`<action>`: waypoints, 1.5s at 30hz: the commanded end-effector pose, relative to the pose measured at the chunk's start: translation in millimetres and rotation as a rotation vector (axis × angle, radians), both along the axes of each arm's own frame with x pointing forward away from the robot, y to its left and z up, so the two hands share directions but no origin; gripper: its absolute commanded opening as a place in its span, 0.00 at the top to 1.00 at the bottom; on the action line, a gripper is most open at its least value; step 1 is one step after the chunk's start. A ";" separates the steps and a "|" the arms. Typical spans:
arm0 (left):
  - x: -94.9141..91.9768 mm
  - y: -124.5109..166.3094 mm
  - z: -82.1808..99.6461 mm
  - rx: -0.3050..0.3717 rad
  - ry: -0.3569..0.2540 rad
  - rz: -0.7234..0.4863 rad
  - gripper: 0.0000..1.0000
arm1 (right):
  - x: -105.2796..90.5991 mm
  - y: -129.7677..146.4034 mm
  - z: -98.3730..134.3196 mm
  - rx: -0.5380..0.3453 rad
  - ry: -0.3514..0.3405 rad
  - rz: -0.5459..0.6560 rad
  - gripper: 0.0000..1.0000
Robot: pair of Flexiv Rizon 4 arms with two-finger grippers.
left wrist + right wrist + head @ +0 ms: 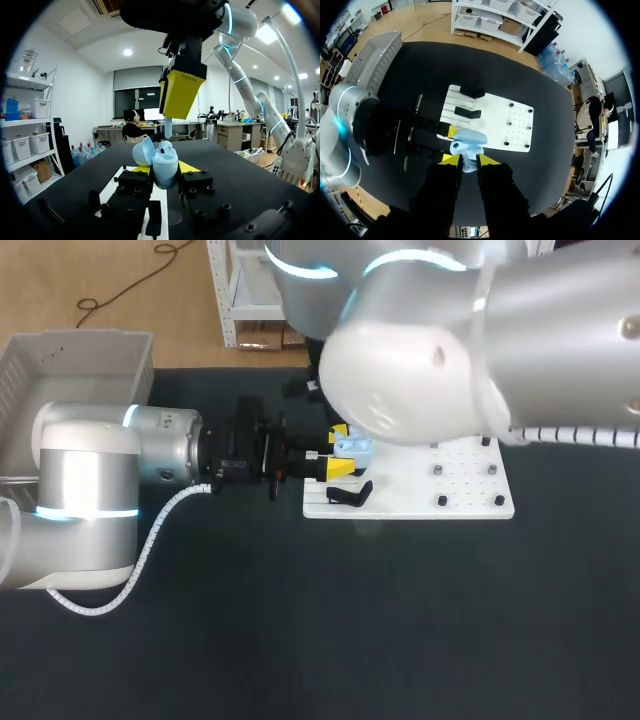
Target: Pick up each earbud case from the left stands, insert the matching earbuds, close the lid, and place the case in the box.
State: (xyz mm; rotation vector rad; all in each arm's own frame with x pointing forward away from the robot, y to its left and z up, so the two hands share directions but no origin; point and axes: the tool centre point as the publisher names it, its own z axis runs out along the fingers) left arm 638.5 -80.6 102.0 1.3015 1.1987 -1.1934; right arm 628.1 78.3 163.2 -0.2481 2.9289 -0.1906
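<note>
Earbud case (163, 164), lid open, gripped by left end effector (165, 168) — right end effector (468, 159) pinches an earbud (168, 128).

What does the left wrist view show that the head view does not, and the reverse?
Only the left wrist view: the lid of the light blue case stands open, and the right gripper hangs above it, holding an earbud. Only the head view: the grey box and the pegs on the white board. Both: the left gripper shut on the case over the board.

One blue case (468, 136), two earbuds (168, 130), two black stands (468, 114), one box (80, 340)
</note>
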 end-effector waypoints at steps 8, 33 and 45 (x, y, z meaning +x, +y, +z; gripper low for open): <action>-0.1 0.4 -0.1 0.000 0.000 0.000 1.00 | 3.4 4.6 -8.9 -0.020 -0.064 -0.018 1.00; -0.1 0.4 -0.1 0.000 0.000 0.000 1.00 | 4.0 7.4 -13.6 -0.010 -0.009 -0.041 1.00; -0.1 0.4 -0.1 0.000 0.000 0.000 1.00 | 4.8 6.7 -17.9 -0.017 -0.003 -0.043 1.00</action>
